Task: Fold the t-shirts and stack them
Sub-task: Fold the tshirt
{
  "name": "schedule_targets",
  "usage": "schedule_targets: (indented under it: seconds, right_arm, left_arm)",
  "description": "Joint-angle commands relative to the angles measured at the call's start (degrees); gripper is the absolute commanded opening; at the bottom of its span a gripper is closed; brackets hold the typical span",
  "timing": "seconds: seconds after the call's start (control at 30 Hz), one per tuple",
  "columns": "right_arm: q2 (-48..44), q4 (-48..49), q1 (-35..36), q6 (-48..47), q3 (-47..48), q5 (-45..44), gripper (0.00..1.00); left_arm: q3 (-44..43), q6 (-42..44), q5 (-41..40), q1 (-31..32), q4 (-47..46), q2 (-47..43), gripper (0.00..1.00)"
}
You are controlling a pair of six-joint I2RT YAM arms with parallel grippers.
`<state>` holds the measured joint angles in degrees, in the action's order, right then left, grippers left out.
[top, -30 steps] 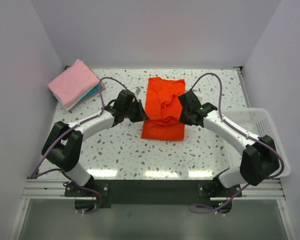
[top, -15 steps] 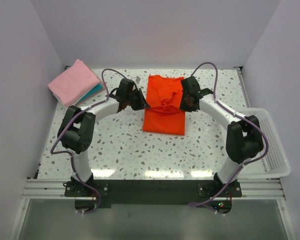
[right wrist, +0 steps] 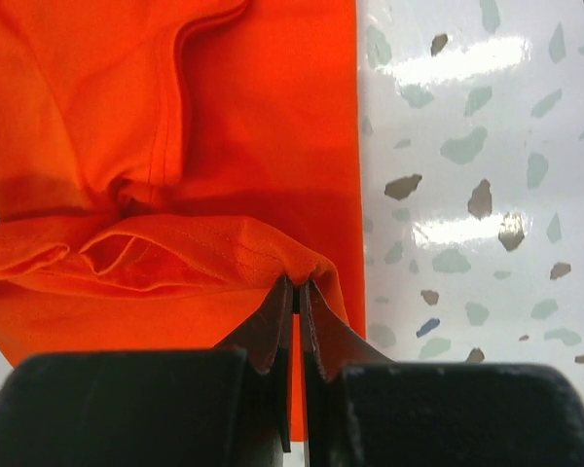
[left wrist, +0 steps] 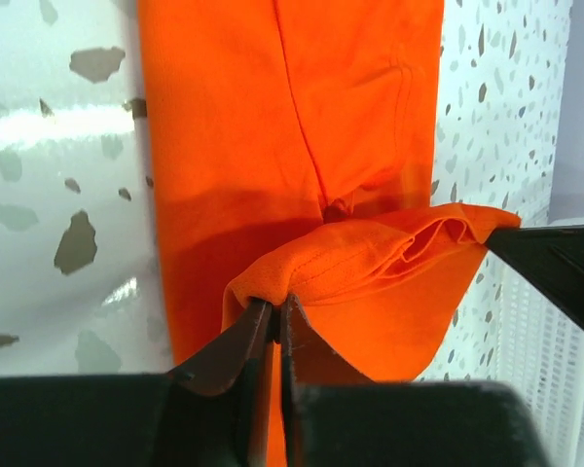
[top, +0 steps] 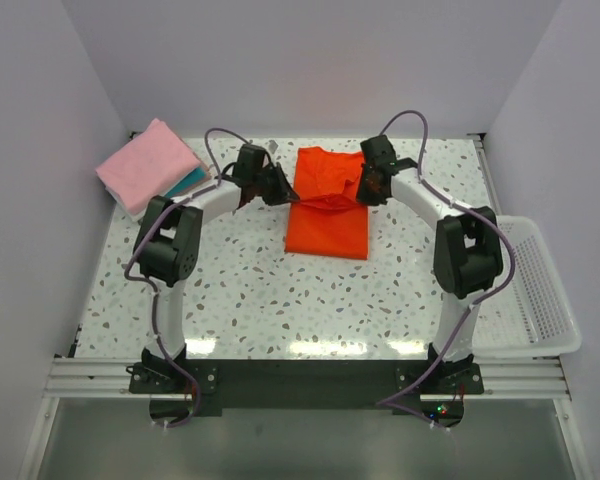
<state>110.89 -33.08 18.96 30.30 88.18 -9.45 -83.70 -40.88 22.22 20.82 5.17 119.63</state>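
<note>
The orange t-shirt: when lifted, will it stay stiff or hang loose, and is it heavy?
Probably floppy: the orange t-shirt sags in wrinkles between the left tool and the right tool. Likely light: two thin pinches lift its edge. It should drape, not roll.

Both jaws carried orange shirt point(top: 325, 225) hem farther back.

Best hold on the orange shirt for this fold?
On the orange shirt, the two ends of its lifted edge: left gripper from its left, right gripper from its right, as held now. It lies as a narrow strip, so end pinches should carry the edge evenly.
</note>
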Motion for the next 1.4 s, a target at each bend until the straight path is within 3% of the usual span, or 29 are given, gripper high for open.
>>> schedule_targets:
  seconds: [0.0, 0.03, 0.07, 0.13, 0.2, 0.3, 0.47, 0.97, 1.2, 1.37]
  right_arm:
    - [3.4, 0.6, -0.9, -1.1, 5.7, 1.0, 0.00]
    - [4.2, 0.5, -1.2, -1.0, 6.6, 1.2, 0.01]
    - [5.3, 0.3, -1.4, -1.0, 7.7, 1.5, 0.09]
    - [7.5, 0.0, -2.1, -0.9, 11.0, 3.1, 0.43]
    - [7.9, -0.6, -2.5, -1.1, 14.2, 4.3, 0.71]
    - [6.8, -0.5, -2.5, -2.2, 15.3, 4.4, 0.83]
    - [1.5, 0.1, -2.5, -3.5, 11.2, 5.1, 0.84]
    - [-13.3, 5.0, -2.4, -1.4, -18.6, 16.9, 0.81]
    - [-16.4, 7.6, -2.4, 0.0, -27.2, 18.3, 0.77]
    - [-15.1, 7.2, -2.3, 1.2, -27.6, 18.0, 0.66]
  left_arm:
    - [-5.1, 0.4, 2.3, -1.0, -4.1, 2.8, 0.20]
    - [-5.7, 0.0, 2.3, -1.1, -4.3, 3.2, 0.33]
    - [-6.6, -0.9, 2.1, -1.3, -6.1, 3.8, 0.47]
    - [-7.7, -1.4, 1.4, -1.7, -7.0, 4.2, 0.78]
    - [-9.3, -0.5, 0.0, -1.7, -5.9, 3.7, 0.86]
    - [-8.7, 1.7, -1.9, -1.7, -2.8, 1.6, 0.89]
    - [0.3, 4.2, -2.2, -1.4, -1.4, -4.0, 0.89]
    - [23.1, 4.9, -5.4, 3.3, -3.2, -17.0, 0.80]
    - [27.0, 3.8, -5.4, 3.9, -4.3, -19.2, 0.80]
    - [26.4, 3.8, -5.3, 4.0, -4.2, -18.7, 0.79]
